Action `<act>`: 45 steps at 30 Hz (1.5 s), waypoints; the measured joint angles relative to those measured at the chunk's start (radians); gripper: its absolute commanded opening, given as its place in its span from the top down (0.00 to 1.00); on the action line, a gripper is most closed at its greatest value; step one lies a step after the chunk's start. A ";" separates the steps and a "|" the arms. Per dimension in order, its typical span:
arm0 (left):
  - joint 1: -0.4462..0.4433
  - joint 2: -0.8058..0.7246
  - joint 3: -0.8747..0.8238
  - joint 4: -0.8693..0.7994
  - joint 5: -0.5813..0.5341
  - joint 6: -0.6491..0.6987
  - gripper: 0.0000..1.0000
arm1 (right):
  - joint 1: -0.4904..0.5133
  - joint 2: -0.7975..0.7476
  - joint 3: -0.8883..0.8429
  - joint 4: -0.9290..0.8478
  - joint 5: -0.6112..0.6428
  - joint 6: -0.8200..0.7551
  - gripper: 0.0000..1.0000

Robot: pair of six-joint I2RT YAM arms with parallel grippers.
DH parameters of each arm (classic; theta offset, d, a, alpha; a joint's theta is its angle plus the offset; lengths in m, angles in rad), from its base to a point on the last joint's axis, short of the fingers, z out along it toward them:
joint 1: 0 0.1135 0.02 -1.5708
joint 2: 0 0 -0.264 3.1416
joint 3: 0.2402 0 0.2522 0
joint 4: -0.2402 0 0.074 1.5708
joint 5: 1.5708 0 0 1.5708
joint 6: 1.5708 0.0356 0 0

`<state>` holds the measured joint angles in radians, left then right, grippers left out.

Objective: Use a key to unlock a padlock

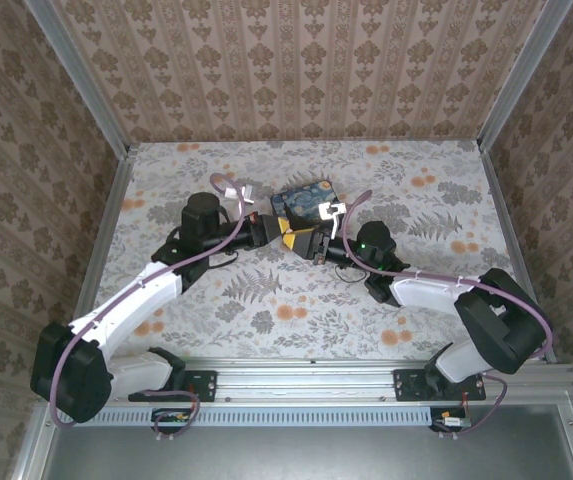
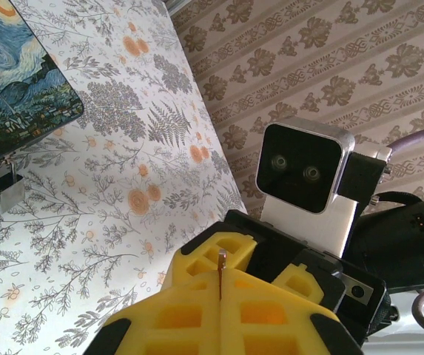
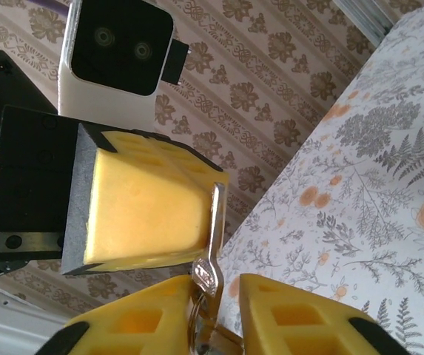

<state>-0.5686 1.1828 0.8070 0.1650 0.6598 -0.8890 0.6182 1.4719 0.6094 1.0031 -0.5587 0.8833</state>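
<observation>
My left gripper (image 2: 221,288) is shut on the key (image 2: 221,263), whose thin blade tip sticks up from between the yellow pads. In the right wrist view the key (image 3: 213,222) runs along the left gripper's pad, and its head with a ring sits between the fingers of my right gripper (image 3: 215,288). Those fingers stand a little apart, with a gap on the right side of the head. Both grippers, left (image 1: 264,230) and right (image 1: 301,240), meet tip to tip mid-table. The small silvery padlock (image 2: 4,189) hangs at the edge of the blue painted box (image 2: 19,81).
The blue box (image 1: 304,198) lies just behind the two grippers on the flowered tabletop (image 1: 266,300). Patterned walls close in the back and both sides. Metal rails (image 1: 106,230) run along the table's edges.
</observation>
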 measured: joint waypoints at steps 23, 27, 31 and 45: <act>-0.009 0.007 0.037 -0.326 -0.166 0.170 0.69 | -0.064 -0.235 -0.003 -0.541 0.215 -0.085 0.60; -0.150 0.059 0.002 -0.424 -0.303 0.192 0.71 | -0.147 -0.288 -0.004 -0.748 0.306 -0.100 0.62; -0.318 0.229 0.002 -0.444 -0.380 0.271 0.70 | -0.235 -0.291 -0.005 -0.882 0.354 -0.123 0.62; -0.293 0.478 0.034 -0.339 -0.408 0.116 0.55 | -0.240 -0.269 -0.062 -0.946 0.341 -0.166 0.63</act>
<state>-0.8616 1.6608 0.8406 -0.1738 0.2516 -0.7731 0.3779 1.2030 0.5476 0.0574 -0.2173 0.7174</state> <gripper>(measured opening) 0.455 0.374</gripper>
